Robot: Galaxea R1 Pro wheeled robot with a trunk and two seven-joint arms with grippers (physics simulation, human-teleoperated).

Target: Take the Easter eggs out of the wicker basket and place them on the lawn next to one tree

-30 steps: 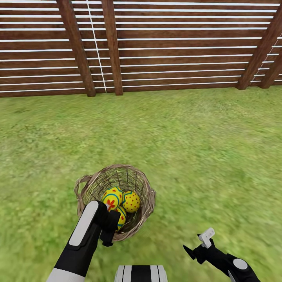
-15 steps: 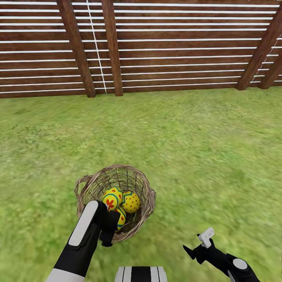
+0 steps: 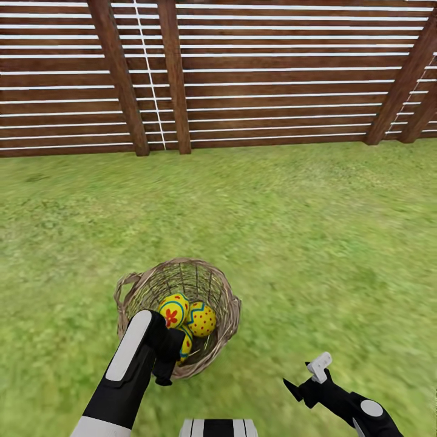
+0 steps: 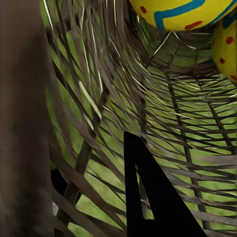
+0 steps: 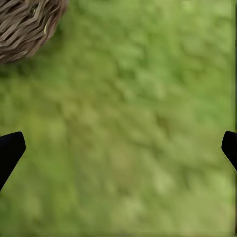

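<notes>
The left hand (image 3: pixel 165 364) hides most of the third egg (image 3: pixel 186 343) in the basket (image 3: pixel 226 297).

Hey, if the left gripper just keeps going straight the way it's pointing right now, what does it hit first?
Most likely the woven inner wall of the wicker basket, which lies straight ahead of the left gripper. The Easter eggs lie off to one edge of that line, not in it. Depth is hard to judge here.

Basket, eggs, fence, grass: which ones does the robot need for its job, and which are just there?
Needed for the job:
- eggs, three yellow painted ones, all in the basket
- basket, woven twigs, on the grass
- grass, where the eggs must go
- left gripper, reaching in over the basket's near rim
- right gripper, over bare grass, jaws wide apart

Just there:
- wooden fence behind
</notes>
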